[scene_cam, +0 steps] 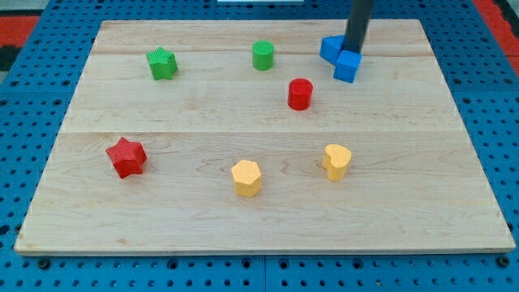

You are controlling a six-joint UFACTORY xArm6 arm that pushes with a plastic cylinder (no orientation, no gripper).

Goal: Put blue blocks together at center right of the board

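- A pale wooden board (268, 203) lay on a blue perforated surface (32, 97).
- The arm carried no pincer, only a dark rod; my tip (353, 52) stood at the view's top right, touching the two blue blocks, between and just behind them.
- The blue cube (347, 66) sat against a second blue block (330, 49), whose shape the rod partly hid.
- A red cylinder (300, 94) stood near them, lower left.
- A green star (161, 64) and green cylinder (263, 55) lay along the top.
- A red star (126, 156), yellow hexagon (246, 178) and yellow heart (336, 161) lay in the lower half.
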